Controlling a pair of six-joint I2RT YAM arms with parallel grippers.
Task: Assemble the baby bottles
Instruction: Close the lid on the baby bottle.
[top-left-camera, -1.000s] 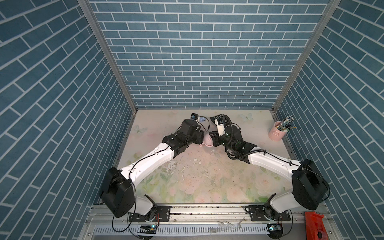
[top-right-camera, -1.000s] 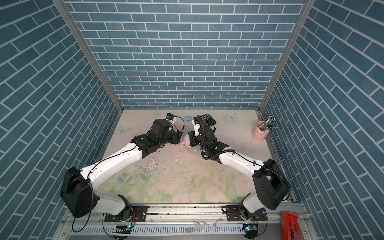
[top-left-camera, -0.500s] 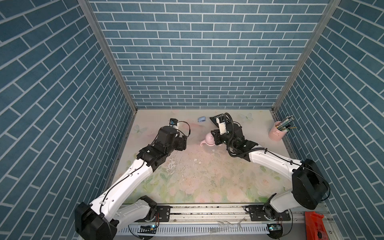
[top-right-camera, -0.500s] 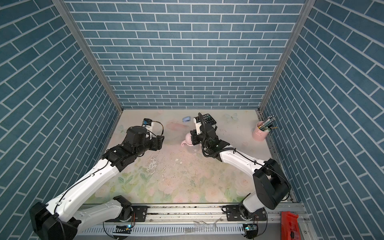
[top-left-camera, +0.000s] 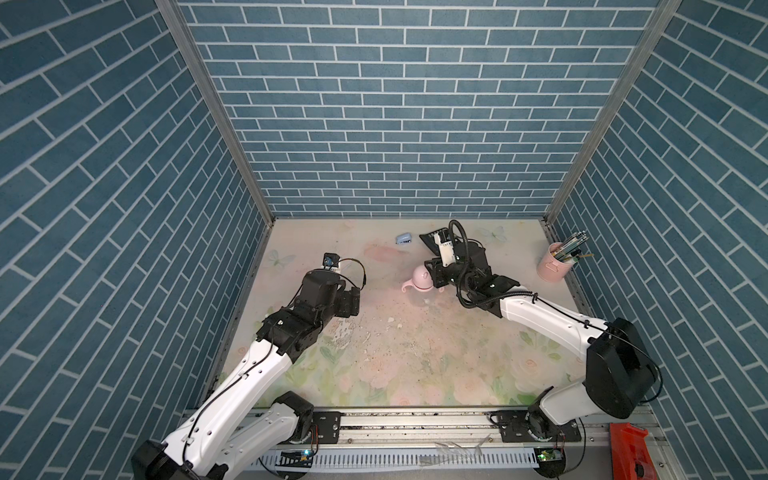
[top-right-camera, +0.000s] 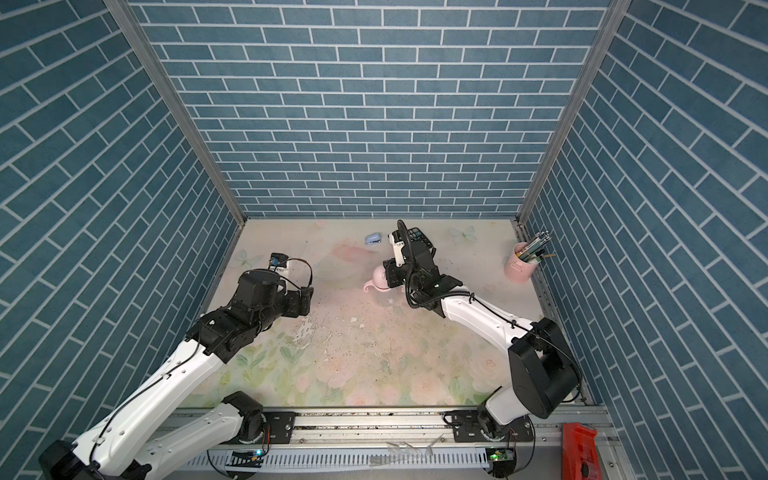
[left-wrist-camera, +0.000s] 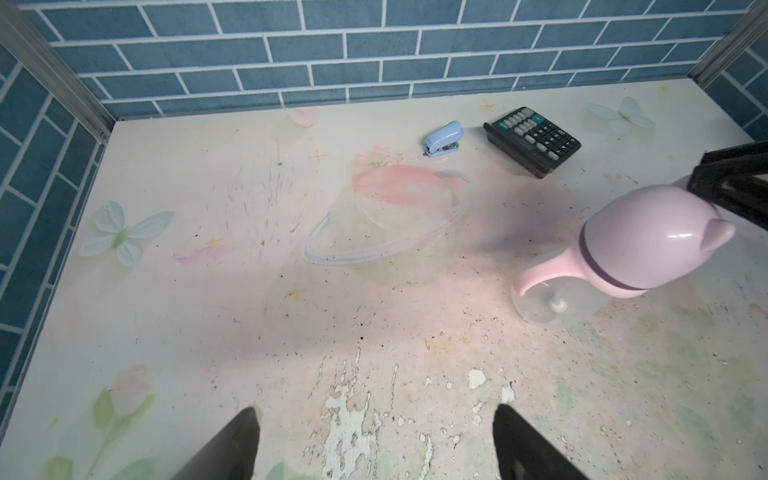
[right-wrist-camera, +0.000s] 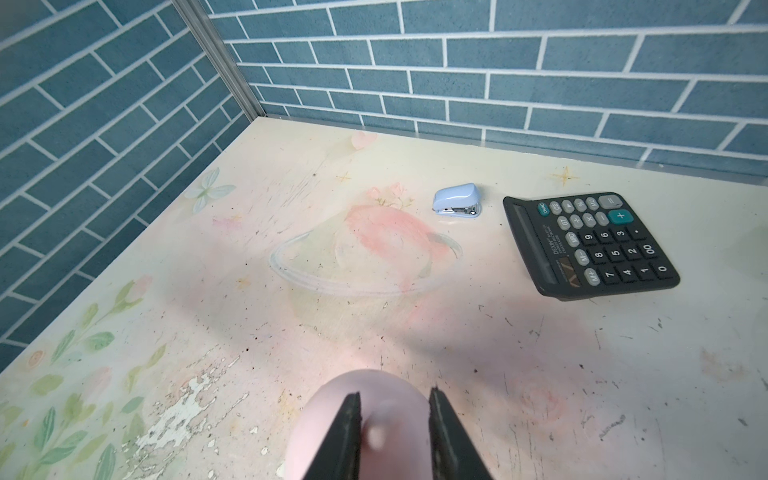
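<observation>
— Where is the baby bottle (top-left-camera: 422, 284)?

— On the surface (top-left-camera: 415, 357), about the middle of its far half. It is put together. The pink dome cap (left-wrist-camera: 648, 237) sits over the purple collar (left-wrist-camera: 600, 268). Below that comes the pink ring (left-wrist-camera: 552, 268) with its curved handle. The clear body (left-wrist-camera: 536, 311) touches the surface.

— Upright?

— Yes. In the left wrist view it seems to lean, but that is only the camera's angle.

— And the right pincer (right-wrist-camera: 393, 397)?

— It is at the top of the cap. Its two dark fingers (right-wrist-camera: 343, 440) are close together, with one of the cap's small ears between them. Whether they press on the ear, I cannot tell.

— The left one?

— The left pincer (left-wrist-camera: 376, 411) is well apart from the bottle, toward the left wall. Its fingers stand wide, with nothing between them but a patch of flaking print (left-wrist-camera: 345, 419) on the surface.

— What lies around?

— Toward the back wall there is a small blue stapler (left-wrist-camera: 442, 138), and near it a black calculator (left-wrist-camera: 532, 141). Both are apart from the bottle. In both top views the right arm hides much of the calculator. By the right wall stands a pink cup (top-left-camera: 555, 268) of pens, well away from everything else.
</observation>
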